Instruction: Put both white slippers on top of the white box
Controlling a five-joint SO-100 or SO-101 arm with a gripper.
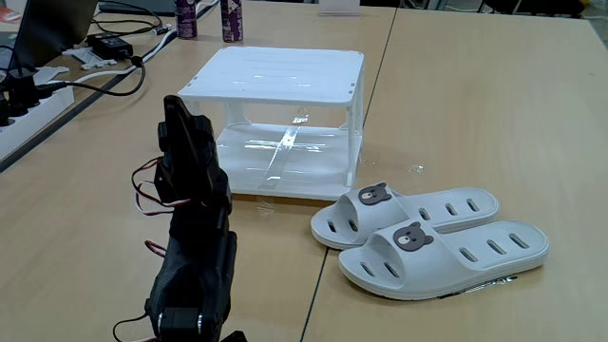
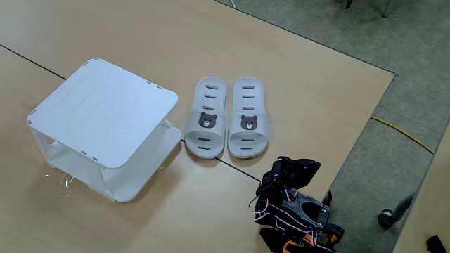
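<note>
1. The two slippers (image 1: 429, 235) (image 2: 226, 125) lie side by side, touching, soles down on the worktop (image 1: 475, 104), near the edge closest to the arm's base in the high fixed view
2. The box (image 1: 274, 74) (image 2: 105, 111) stands just beside them, further in from that edge; its flat top is bare, so neither slipper is placed yet
3. By my reading the slippers are light moulded rubber: springy, not fragile, a little grippy, and likely to flex or droop if pinched at one end
4. The best hold looks to be the strap over the toe, across the bear badge (image 1: 374, 196), or the side wall near mid-length so the slipper hangs level; the flat sole alone seems too broad for two fingers
5. The box looks light and thin-legged, so a slipper pressed down hard could shove it along the worktop
6. The arm (image 1: 195, 228) (image 2: 295, 200) is folded up over its base, well apart from slippers and box, touching neither
7. The hand is tucked into the dark folded links; its fingers are shut, and it holds nothing of the task
</note>
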